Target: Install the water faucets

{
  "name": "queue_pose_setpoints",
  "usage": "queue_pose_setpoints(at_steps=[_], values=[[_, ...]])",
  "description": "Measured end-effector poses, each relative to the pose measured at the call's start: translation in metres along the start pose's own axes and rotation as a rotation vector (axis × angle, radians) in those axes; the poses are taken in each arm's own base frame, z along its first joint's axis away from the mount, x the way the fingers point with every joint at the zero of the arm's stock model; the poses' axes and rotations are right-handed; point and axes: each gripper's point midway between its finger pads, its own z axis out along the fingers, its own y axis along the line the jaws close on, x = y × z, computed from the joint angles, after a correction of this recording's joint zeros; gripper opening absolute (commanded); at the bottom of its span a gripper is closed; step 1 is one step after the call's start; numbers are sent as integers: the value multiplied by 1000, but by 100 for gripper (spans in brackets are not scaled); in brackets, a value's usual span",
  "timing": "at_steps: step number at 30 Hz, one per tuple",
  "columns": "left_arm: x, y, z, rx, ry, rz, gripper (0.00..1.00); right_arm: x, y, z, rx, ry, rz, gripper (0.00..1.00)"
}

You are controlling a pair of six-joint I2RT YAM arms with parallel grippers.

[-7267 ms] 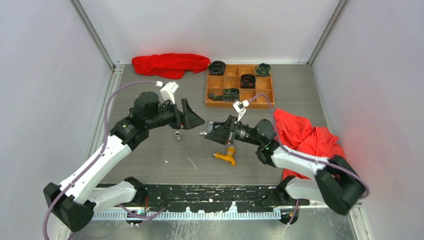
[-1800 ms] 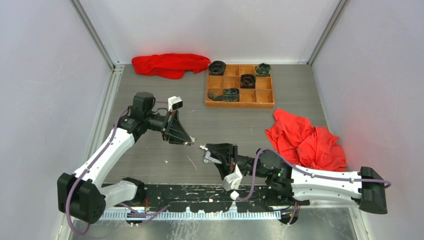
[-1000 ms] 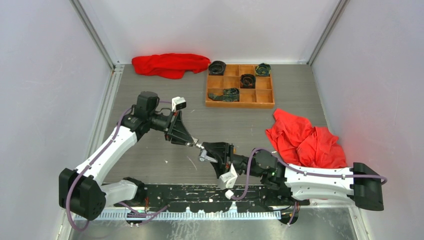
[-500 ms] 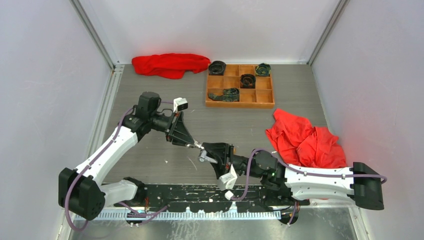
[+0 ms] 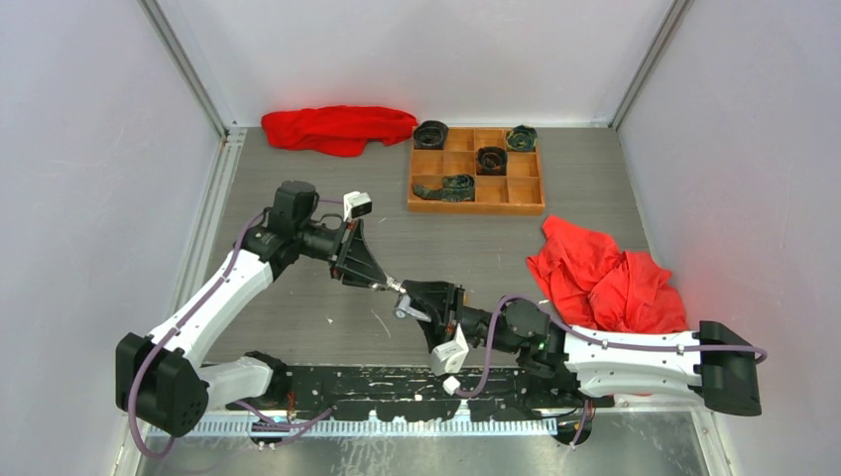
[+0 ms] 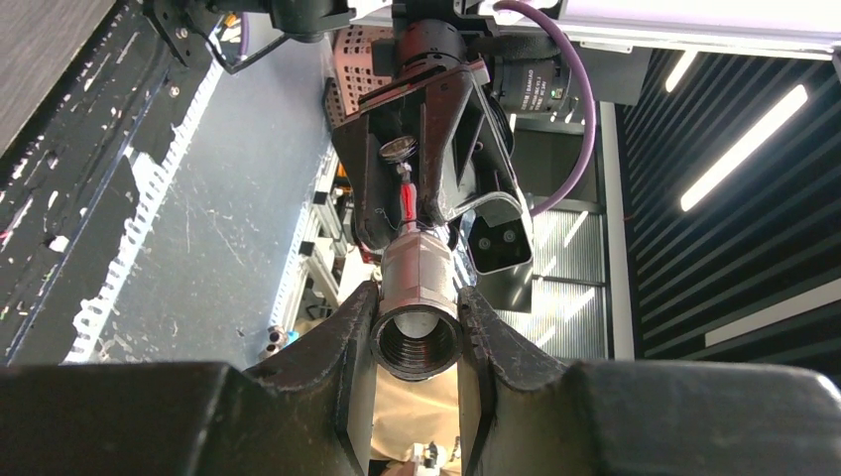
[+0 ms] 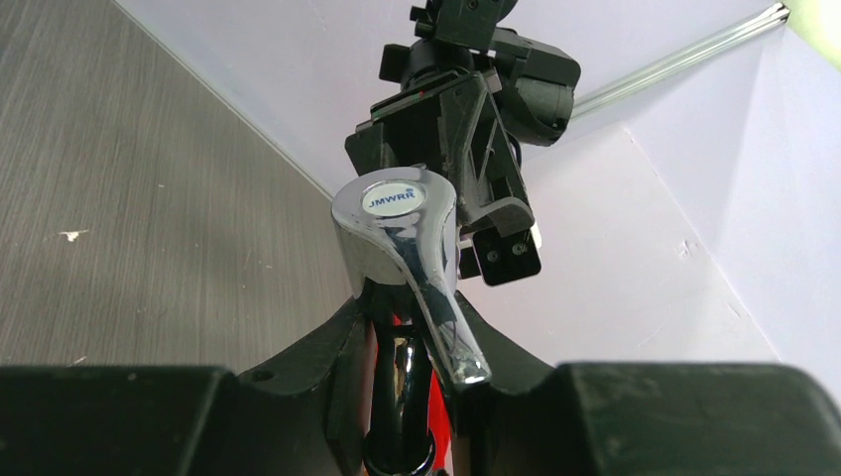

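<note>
1. Above the middle of the table (image 5: pixel 298 312), the top view showed the left gripper (image 5: pixel 383 285) and right gripper (image 5: pixel 409 304) tip to tip, with the metal between them too small to read.
2. Only the left wrist view showed its jaws pinching a threaded silver fitting (image 6: pixel 417 302). Only the right wrist view showed its jaws clamped on the stem of the silver faucet (image 7: pixel 397 238).
3. A wooden tray (image 5: pixel 476 208) and two red cloths (image 5: pixel 337 129) (image 5: pixel 605 278) lay well apart. The opposite gripper's black body stood behind the held part in each wrist view.
4. The faucet was mirror chrome, with a round "JMWRR" badge capping its lever.
</note>
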Motion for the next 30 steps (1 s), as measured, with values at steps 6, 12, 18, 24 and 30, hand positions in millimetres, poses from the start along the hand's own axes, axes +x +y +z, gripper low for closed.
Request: queue_pose_setpoints(at_steps=[6, 12, 18, 24, 30], values=[[-5, 4, 1, -22, -28, 0, 0, 5, 3, 0, 0, 29, 5, 0], [-11, 7, 1, -43, -61, -3, 0, 11, 5, 2, -1, 52, 9, 0], [-17, 8, 1, -58, -91, 11, 0, 15, 5, 3, 19, 79, 11, 0], [-28, 9, 0, -72, -137, 17, 0, 21, 5, 7, 58, 125, 16, 0], [-34, 9, 0, -80, -166, 21, 0, 25, 3, 9, 92, 143, 42, 0]])
